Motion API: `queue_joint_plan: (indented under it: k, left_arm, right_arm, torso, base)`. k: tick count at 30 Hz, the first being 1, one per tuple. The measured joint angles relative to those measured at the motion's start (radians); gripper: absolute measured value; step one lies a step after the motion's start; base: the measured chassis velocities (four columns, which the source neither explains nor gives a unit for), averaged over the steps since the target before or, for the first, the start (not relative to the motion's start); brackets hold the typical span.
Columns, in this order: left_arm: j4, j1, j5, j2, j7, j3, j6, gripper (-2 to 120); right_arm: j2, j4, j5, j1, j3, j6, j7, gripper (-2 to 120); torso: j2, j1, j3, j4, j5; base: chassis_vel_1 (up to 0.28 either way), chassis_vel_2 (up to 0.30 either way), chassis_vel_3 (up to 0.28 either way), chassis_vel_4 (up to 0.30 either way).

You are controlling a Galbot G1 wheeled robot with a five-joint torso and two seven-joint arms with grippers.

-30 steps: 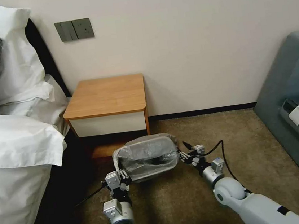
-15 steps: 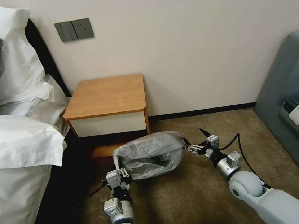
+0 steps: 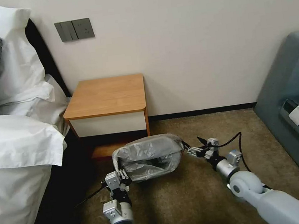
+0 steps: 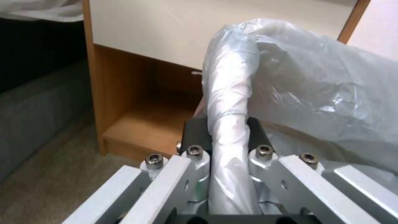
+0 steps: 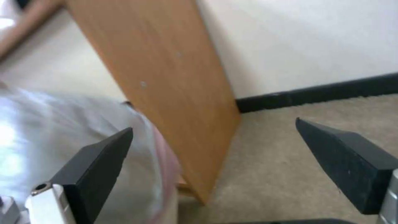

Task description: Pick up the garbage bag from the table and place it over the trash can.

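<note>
Left hand (image 3: 122, 174) clamps the garbage bag (image 3: 146, 156) rim; right hand (image 3: 193, 146) gapes wide beside it.

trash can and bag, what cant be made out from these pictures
- Trash can: in the head view the garbage bag drapes over it, hiding its walls and base.
- Bag's far edge: blurred in the right wrist view beside the open right gripper; whether it sits over the rim there cannot be told.
- Left gripper: shut on a bag-wrapped edge in the left wrist view; the plastic hides what lies under it.
- Table: drawer contents hidden behind its white front.
</note>
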Motion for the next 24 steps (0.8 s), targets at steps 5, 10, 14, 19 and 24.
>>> queue_joint_plan:
  k: [5, 10, 14, 19, 24]
  left_arm:
    - [0.001, -0.001, -0.001, -0.001, 0.0, 0.0, 0.0, 7]
    - [0.001, 0.001, -0.001, -0.001, 0.0, -0.001, 0.0, 7]
    - [0.0, 0.001, -0.001, 0.0, 0.0, -0.004, 0.0, 7]
    - [0.003, -0.003, 0.007, 0.001, 0.0, -0.006, 0.0, 7]
    - [0.003, -0.017, 0.01, 0.016, 0.0, -0.024, 0.0, 7]
  right_arm:
    - [-0.037, 0.02, 0.015, -0.019, 0.027, -0.008, -0.074, 100]
    - [-0.044, 0.017, -0.005, -0.026, 0.057, 0.024, -0.192, 100]
    - [-0.054, 0.007, -0.151, -0.017, 0.078, 0.091, -0.393, 99]
    - [-0.113, 0.043, -0.33, 0.05, 0.0, 0.129, -0.513, 82]
    - [-0.175, 0.093, -0.41, 0.165, -0.116, 0.108, -0.519, 65]
  torso:
    - [0.0, 0.0, 0.0, -0.0002, 0.0002]
    - [0.0, 0.0, 0.0, -0.0004, 0.0005]
    - [0.0, 0.0, 0.0, -0.0003, 0.0002]
    - [0.0, 0.0, 0.0, 0.0001, 0.0]
    - [0.0, 0.0, 0.0, -0.0005, 0.0]
  base:
    - [0.0, 0.0, 0.0, 0.0]
    - [0.0, 0.0, 0.0, 0.0]
    - [0.0, 0.0, 0.0, 0.0]
    - [0.0, 0.0, 0.0, 0.0]
    - [0.0, 0.0, 0.0, 0.0]
